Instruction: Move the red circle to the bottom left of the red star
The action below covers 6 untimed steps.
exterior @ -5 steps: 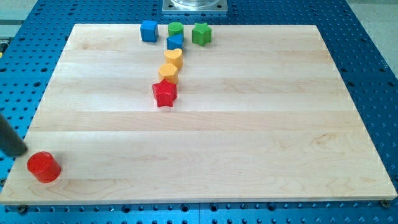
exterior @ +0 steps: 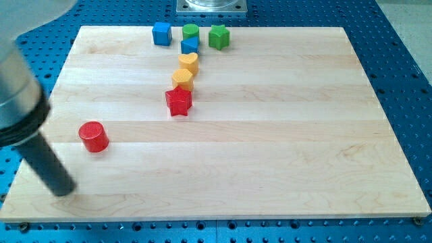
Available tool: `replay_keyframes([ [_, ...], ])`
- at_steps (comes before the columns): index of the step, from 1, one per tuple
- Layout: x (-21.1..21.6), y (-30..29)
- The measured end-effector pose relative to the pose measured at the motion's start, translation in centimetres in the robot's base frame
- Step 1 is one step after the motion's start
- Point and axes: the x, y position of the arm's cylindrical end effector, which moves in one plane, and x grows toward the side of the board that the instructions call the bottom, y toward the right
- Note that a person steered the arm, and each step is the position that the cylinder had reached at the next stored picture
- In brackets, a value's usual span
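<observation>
The red circle (exterior: 93, 136) stands on the wooden board (exterior: 270, 148) at the view's left, well to the left of and below the red star (exterior: 179, 102). My tip (exterior: 62, 192) rests on the board near the view's bottom left, below and a little left of the red circle, with a gap between them. The rod rises from it toward the view's upper left, where a blurred grey arm part covers the corner.
Above the red star run two yellow blocks (exterior: 183, 79) (exterior: 188, 63), then a blue block (exterior: 190, 46). A blue cube (exterior: 161, 33), a green circle (exterior: 191, 30) and a green star (exterior: 218, 36) line the top edge. The board's left edge is close to my tip.
The red circle has moved up and right from the bottom left corner toward the red star. My rod has come further into view, its tip now below the circle.
</observation>
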Motion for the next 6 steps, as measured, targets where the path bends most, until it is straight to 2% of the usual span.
replay_keyframes([
  [1,-4.7,0.1],
  [2,-5.5,1.4],
  [3,-5.8,8.0],
  [4,-5.4,1.3],
  [5,-7.1,1.6],
  [6,-8.7,6.0],
])
